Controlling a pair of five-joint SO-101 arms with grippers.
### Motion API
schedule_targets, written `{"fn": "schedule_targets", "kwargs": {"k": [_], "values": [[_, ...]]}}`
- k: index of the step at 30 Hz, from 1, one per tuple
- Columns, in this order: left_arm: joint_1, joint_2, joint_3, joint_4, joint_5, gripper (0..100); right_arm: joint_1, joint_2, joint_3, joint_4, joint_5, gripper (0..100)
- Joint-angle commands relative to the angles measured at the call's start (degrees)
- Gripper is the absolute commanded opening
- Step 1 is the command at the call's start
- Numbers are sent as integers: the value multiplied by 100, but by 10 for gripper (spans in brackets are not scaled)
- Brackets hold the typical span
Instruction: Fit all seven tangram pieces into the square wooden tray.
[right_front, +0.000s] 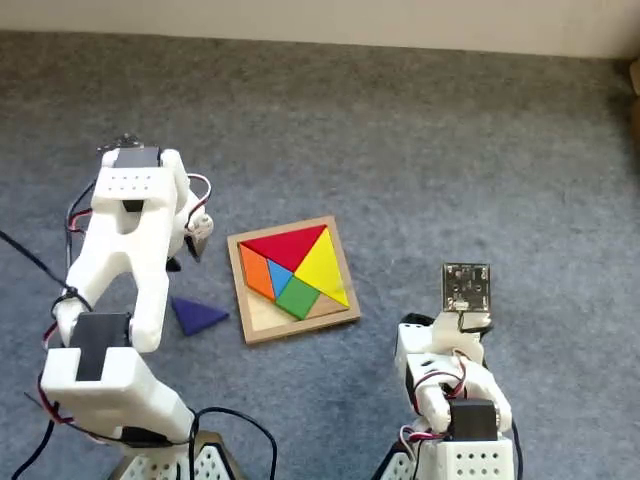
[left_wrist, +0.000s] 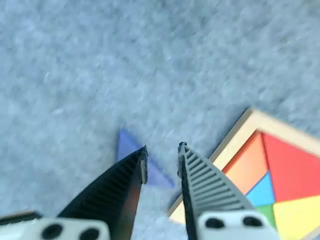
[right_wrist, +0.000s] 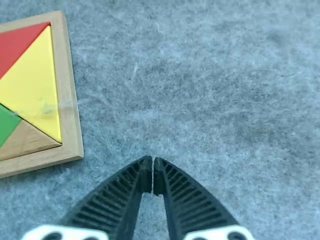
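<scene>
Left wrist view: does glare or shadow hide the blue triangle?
Left wrist view: no glare, even light; the fingers of the left gripper cover part of the blue triangle, not shadow. High view: it lies evenly lit on the carpet.

- Mid-table (right_front: 450, 150): tray (right_front: 300, 331), with several pieces (right_front: 290, 262) lying in it.
- Left of the tray, apart from it, on the table: loose triangle (right_front: 197, 316).
- Behind the triangle, left of the tray's rear corner: left gripper (left_wrist: 161, 157).
- Right of the tray's front corner: right gripper (right_wrist: 152, 175).
</scene>
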Motion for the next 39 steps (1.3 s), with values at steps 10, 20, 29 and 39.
{"fn": "schedule_targets", "kwargs": {"k": [10, 20, 29, 39], "values": [[145, -110, 998, 246, 70, 416, 57, -84, 760, 22, 35, 27], [171, -119, 2475, -1310, 554, 518, 57, -84, 760, 22, 35, 27], [180, -110, 2527, -1354, 914, 517, 57, -84, 760, 22, 35, 27], [180, -110, 2756, -1899, 923, 357, 57, -84, 760, 22, 35, 27]]}}
